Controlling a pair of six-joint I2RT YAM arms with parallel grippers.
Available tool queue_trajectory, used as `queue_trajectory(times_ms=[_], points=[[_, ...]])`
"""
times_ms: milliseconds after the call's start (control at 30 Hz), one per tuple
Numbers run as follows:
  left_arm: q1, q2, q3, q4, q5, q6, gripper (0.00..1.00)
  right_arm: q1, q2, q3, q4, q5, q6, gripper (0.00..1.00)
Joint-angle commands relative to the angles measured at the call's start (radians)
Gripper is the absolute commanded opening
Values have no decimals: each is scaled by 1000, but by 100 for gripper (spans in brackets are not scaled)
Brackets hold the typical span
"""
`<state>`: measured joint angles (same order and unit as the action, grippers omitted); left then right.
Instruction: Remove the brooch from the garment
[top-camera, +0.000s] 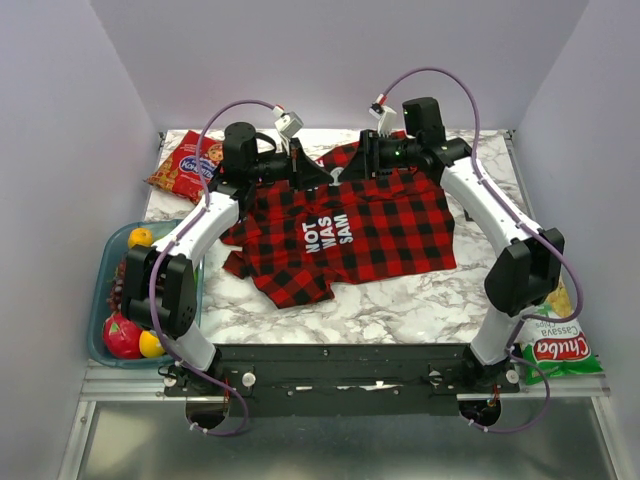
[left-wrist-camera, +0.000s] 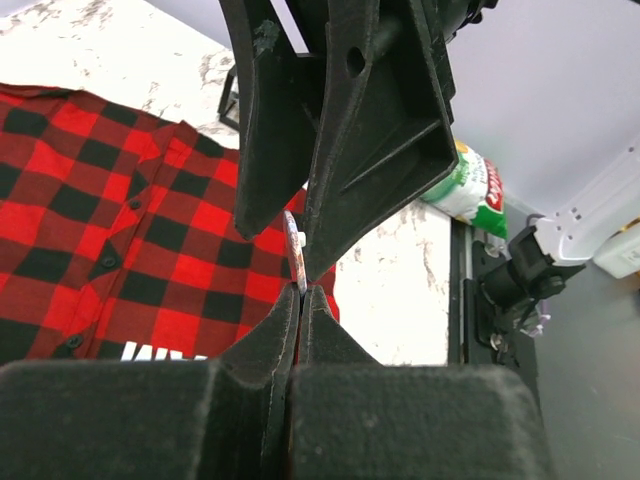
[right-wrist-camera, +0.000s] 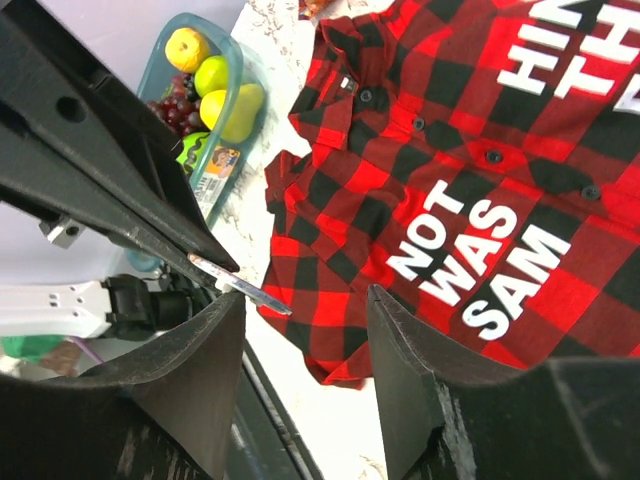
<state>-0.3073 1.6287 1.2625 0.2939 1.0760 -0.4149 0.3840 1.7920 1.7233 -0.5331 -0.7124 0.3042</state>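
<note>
At the left edge of the tabletop (top-camera: 400, 300), we are seeing a teal tray (top-camera: 98, 290) holding a yellow fruit (top-camera: 141, 237), dark grapes (right-wrist-camera: 175, 105), green fruit (right-wrist-camera: 213, 75) and a red one (top-camera: 122, 338). We are reaching both arms to the far middle, over the far edge of the shirt (top-camera: 370, 235), where our left claw (left-wrist-camera: 297, 298) is pinching the brooch (right-wrist-camera: 238, 284) edge-on in the air, clear of the cloth. Our right claw (right-wrist-camera: 305, 300) is facing it with its fingers half open, gripping nothing, the brooch lying just beside one finger.

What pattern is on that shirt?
Red-and-black checks with white lettering; the shirt shows best from the right wrist.
</note>
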Motion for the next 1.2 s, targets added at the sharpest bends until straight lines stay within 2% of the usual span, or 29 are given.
queue_trajectory(times_ms=[0, 333, 433, 467, 567, 667, 800, 933, 1100, 1167], points=[[-44, -69, 34, -78, 111, 50, 0, -39, 38, 51, 35, 136, 36, 57], [-44, -64, 41, -96, 98, 59, 0, -63, 24, 9, 21, 151, 38, 57], [-44, -55, 44, -96, 90, 54, 0, -62, 20, -2, 56, 64, 16, 57], [-44, -50, 47, -96, 85, 51, 0, -62, 15, -2, 94, -34, 3, 57], [-38, -44, 38, -67, 67, 21, 0, -62, -2, -7, 110, -100, -83, 57], [-26, -38, 17, 37, 65, -76, 0, -71, -19, -17, 90, -128, -177, 58], [-12, -26, -3, 169, 62, -206, 0, -76, -48, -36, 73, -278, -292, 59], [-9, -13, -12, 261, 88, -275, 0, -74, -51, -41, 82, -357, -274, 58], [-9, -6, -11, 280, 98, -288, 0, -74, -43, -33, 108, -384, -248, 56], [-9, -9, -11, 277, 101, -286, 0, -74, -34, -22, 122, -404, -237, 52]])
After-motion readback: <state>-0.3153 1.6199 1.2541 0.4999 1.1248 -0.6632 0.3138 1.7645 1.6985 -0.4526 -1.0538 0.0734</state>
